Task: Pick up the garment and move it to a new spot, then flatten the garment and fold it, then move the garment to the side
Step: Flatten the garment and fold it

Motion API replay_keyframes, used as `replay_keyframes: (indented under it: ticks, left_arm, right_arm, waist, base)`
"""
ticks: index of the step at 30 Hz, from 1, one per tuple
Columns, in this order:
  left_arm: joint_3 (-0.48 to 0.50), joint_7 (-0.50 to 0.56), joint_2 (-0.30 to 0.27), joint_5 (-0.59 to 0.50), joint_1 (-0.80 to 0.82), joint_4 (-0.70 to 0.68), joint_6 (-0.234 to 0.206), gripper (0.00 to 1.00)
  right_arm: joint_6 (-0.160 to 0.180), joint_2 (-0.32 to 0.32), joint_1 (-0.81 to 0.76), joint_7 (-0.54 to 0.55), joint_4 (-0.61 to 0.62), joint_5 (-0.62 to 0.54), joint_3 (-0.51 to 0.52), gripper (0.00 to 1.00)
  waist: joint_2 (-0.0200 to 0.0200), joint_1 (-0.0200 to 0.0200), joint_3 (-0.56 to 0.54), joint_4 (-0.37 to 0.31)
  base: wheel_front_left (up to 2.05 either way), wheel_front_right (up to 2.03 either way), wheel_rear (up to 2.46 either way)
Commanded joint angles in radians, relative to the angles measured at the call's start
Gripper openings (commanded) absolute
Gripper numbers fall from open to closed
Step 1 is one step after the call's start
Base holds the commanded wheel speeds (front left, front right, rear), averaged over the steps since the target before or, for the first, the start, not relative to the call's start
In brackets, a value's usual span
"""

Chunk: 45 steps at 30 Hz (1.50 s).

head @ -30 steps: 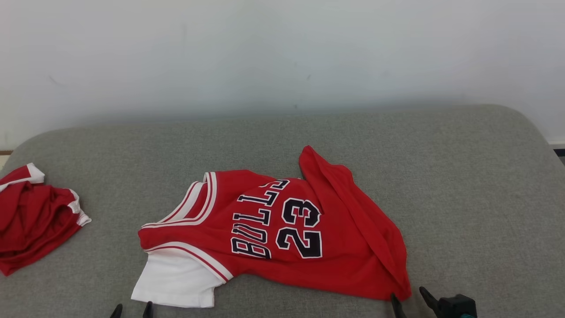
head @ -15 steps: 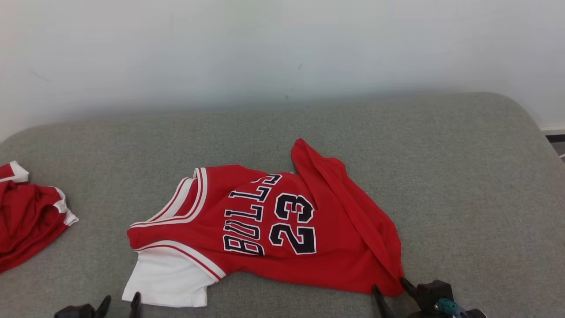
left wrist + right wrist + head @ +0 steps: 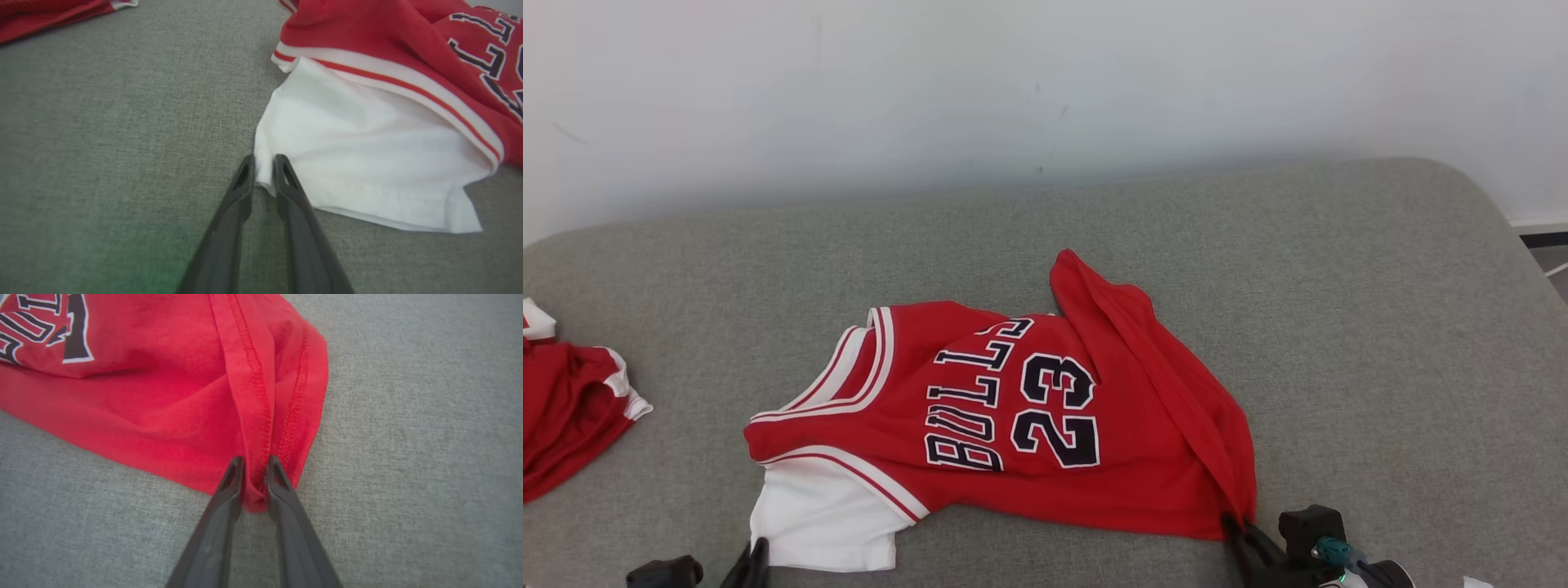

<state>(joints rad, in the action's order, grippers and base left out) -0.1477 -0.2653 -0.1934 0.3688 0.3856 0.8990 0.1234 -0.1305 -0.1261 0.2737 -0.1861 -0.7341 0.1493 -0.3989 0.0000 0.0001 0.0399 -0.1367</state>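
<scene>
From the head we see the garment lying near the front of the grey cushion, its long axis running across us, neck and white sleeve toward our left, hem toward our right. Along our left wrist, the left gripper has its jaws closing on the sleeve's near corner. Along our right wrist, the right gripper has the red hem corner between closing jaws.

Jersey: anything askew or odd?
Yes: the jersey isn't flat. Its right end is folded over in a raised ridge, with the right gripper closing on the corner; the left gripper is closing on the white sleeve.
</scene>
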Motion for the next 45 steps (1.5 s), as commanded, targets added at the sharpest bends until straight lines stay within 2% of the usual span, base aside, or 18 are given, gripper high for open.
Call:
replay_keyframes:
  ticks: [1,6,10,16,20,27,31,35,39,45]
  left_arm:
    - [-0.008,0.002,-0.003,0.004,-0.015,0.005,0.003,0.00]
    - [0.002,0.001,-0.010,0.017,-0.048,-0.051,0.004,0.00]
    - [0.014,0.000,-0.010,0.008,-0.098,-0.121,0.002,0.00]
    - [0.027,0.000,-0.026,0.003,-0.178,-0.252,-0.004,0.00]
    - [0.029,0.019,-0.046,0.004,-0.187,-0.348,-0.013,0.00]
    - [0.022,0.116,-0.070,0.008,-0.120,-0.516,-0.027,0.00]
    - [0.002,0.198,-0.093,-0.002,-0.005,-0.604,-0.022,0.00]
    - [-0.015,0.281,-0.122,0.012,0.172,-0.637,-0.011,0.00]
    - [-0.036,0.352,-0.152,0.033,0.397,-0.610,-0.001,0.00]
    - [-0.077,0.420,-0.179,0.050,0.768,-0.505,0.004,0.00]
  right_arm:
    - [0.000,0.004,-0.001,-0.009,-0.014,0.001,0.003,0.00]
    - [0.000,0.006,-0.026,-0.019,-0.013,0.034,0.008,0.00]
    - [0.000,-0.010,-0.060,-0.009,0.039,0.084,-0.011,0.00]
    - [0.000,-0.068,-0.149,0.066,0.225,0.227,-0.034,0.00]
    - [0.000,-0.113,-0.190,0.137,0.367,0.273,-0.031,0.00]
    - [0.000,-0.123,-0.165,0.237,0.516,0.320,-0.020,0.00]
    - [0.000,-0.112,-0.078,0.297,0.558,0.360,-0.012,0.00]
    - [0.000,-0.102,0.093,0.353,0.542,0.407,0.003,0.00]
    - [0.000,-0.068,0.321,0.415,0.457,0.479,0.043,0.00]
    - [-0.001,-0.019,0.707,0.490,0.254,0.573,0.129,0.00]
  waist:
    - [0.0000,-0.0001,-0.008,0.003]
    - [0.0000,-0.0001,-0.025,0.015]
    - [0.0000,-0.0001,-0.039,0.022]
    - [0.0000,-0.0001,-0.050,0.024]
    - [0.0000,-0.0001,-0.050,0.026]
    - [0.0000,-0.0001,-0.035,0.033]
    - [0.0000,-0.0001,0.004,0.041]
    - [0.0000,-0.0001,0.070,0.045]
    - [0.0000,-0.0001,0.160,0.045]
    - [0.0000,-0.0001,0.304,0.041]
  base:
    - [0.00,0.00,0.00]
    - [0.00,0.00,0.00]
    - [0.00,0.00,0.00]
    - [0.00,0.00,0.00]
    - [0.00,0.00,0.00]
    - [0.00,0.00,0.00]
    - [0.00,0.00,0.00]
    - [0.00,0.00,0.00]
    - [0.00,0.00,0.00]
    - [0.00,0.00,0.00]
